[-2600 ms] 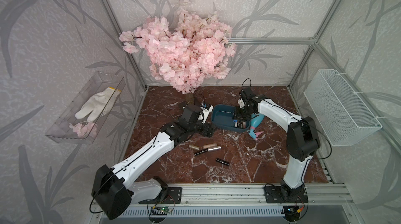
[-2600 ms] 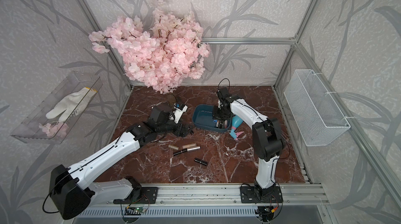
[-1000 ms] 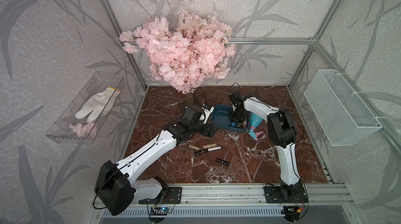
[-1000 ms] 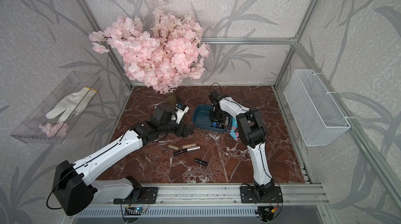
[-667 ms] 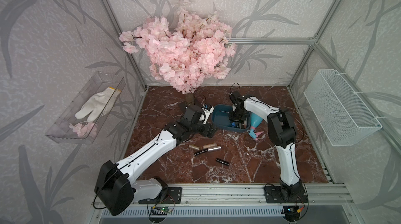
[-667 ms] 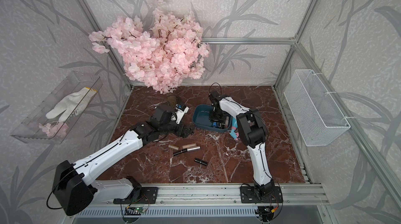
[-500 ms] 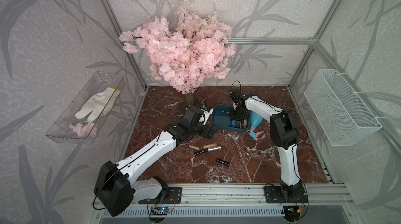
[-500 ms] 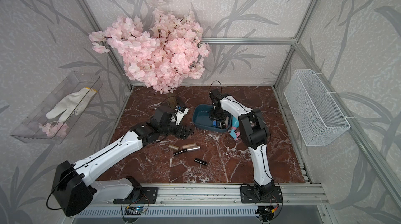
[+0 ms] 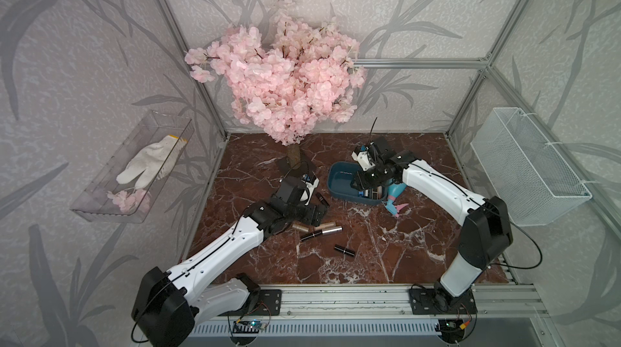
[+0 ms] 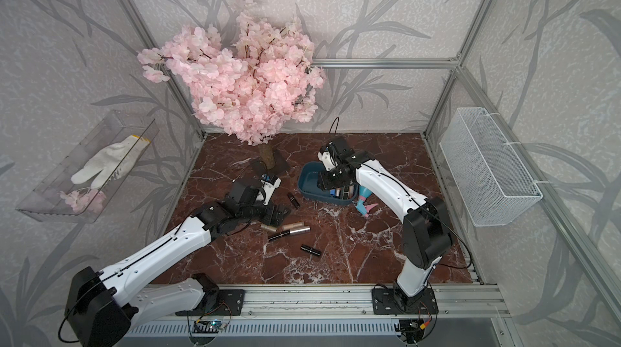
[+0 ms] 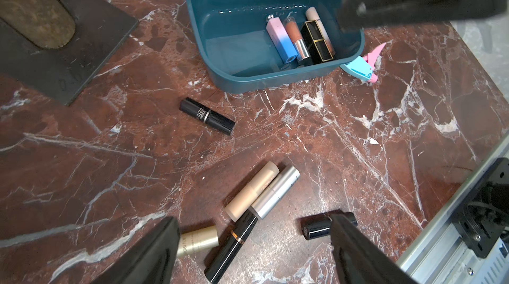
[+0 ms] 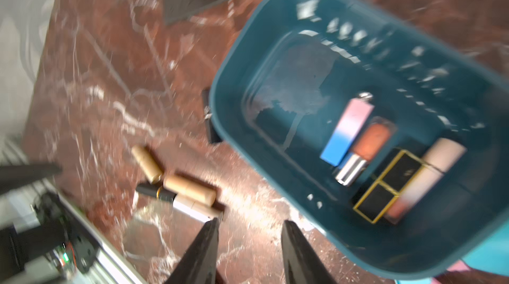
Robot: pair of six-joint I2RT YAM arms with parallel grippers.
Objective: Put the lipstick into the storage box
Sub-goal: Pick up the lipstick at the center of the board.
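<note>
1. My right pincer (image 12: 250, 222) hangs above the box (image 11: 275, 80), by its rim. Its jaws are parted with nothing between them, so it is released. I judge that fits a drop-off spot, not a grasp.
2. Inside the box 4 sticks lie side by side against 1 end wall, the black-and-gold case (image 11: 316, 40) among them. The rest of the floor is bare, so there is room for more.
3. My left pincer (image 11: 254, 219) is spread wide and empty, well above the table (image 11: 385, 131) and straddling the loose cluster. I judge that width suits closing across a tube's short axis.
4. Between those fingers the beige stick (image 11: 252, 190) touches the long black-and-silver stick (image 11: 275, 191). The gold stub (image 11: 197, 241) sits just beside 1 finger, and a short black stick (image 11: 316, 227) lies partly behind the other.
5. A black lipstick (image 11: 208, 116) lies alone, near the box wall but apart from it.
6. Crowding is my worry: touching tubes may roll, or come up as 2.
</note>
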